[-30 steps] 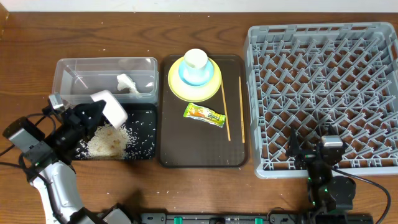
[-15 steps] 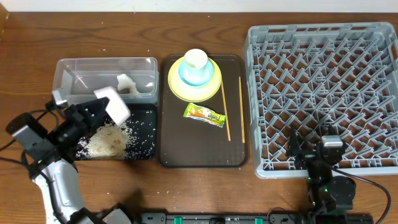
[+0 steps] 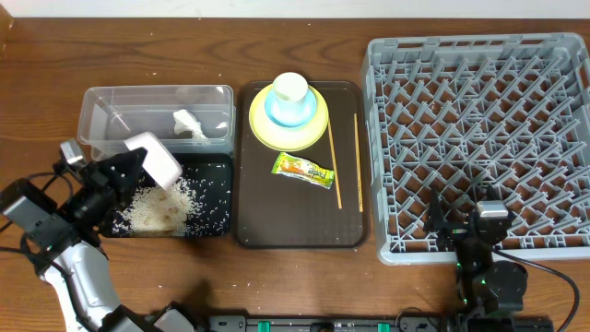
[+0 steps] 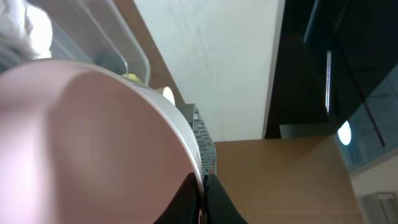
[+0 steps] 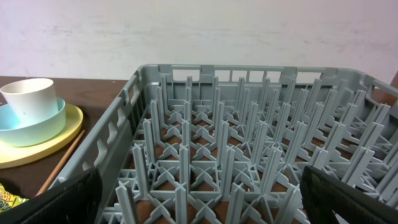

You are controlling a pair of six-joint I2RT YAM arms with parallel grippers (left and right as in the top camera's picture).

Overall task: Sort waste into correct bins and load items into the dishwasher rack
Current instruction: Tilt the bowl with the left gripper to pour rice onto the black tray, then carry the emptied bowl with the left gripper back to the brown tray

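Left end effector [image 3: 130,167] clamps the pink-lined white bowl [image 3: 155,159] over the black tray [image 3: 221,168]; right end effector [image 3: 461,221] gapes wide, empty.

At the right of the overhead frame we see the grey dishwasher rack [image 3: 479,138], its floor a diamond lattice with the reddish-brown wooden table [image 3: 295,277] showing through. At centre are the dark brown serving tray [image 3: 277,221], yellow-green plate [image 3: 318,124], light blue bowl [image 3: 300,112], white cup [image 3: 289,88], green-and-orange snack wrapper [image 3: 302,170] and pale wooden chopsticks [image 3: 334,166]. At left we see the clear tub [image 3: 101,101], a white tissue [image 3: 189,124], and the glossy black tray [image 3: 217,198] speckled with white rice grains [image 3: 157,207]. The left wrist view shows the white bowl [image 4: 81,143] with its pinkish inside.
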